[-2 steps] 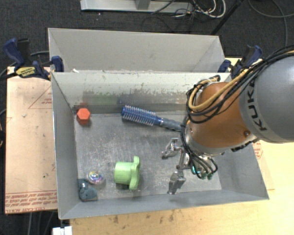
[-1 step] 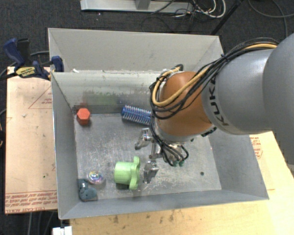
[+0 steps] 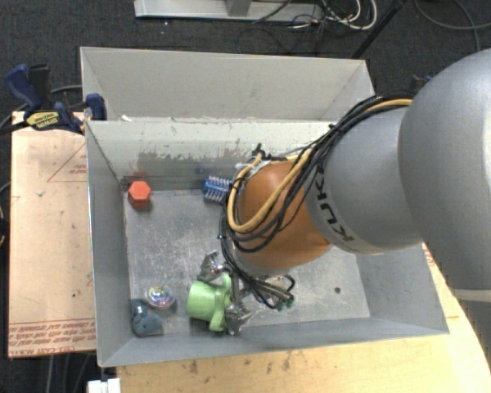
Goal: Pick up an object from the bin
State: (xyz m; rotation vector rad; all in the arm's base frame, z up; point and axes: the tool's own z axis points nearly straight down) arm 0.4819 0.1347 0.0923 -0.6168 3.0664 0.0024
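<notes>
I count five loose things for certain in the one grey metal bin (image 3: 106,244), one of each kind: one orange-red hexagonal block (image 3: 139,193), one blue ridged plastic piece (image 3: 216,188), one pale green plastic cylinder (image 3: 203,301), one small shiny silvery round thing (image 3: 159,297) and one dark blue-grey lump (image 3: 146,322). There may be a sixth, a dark green bit (image 3: 283,300) half hidden beneath me, too poorly seen to name.
</notes>
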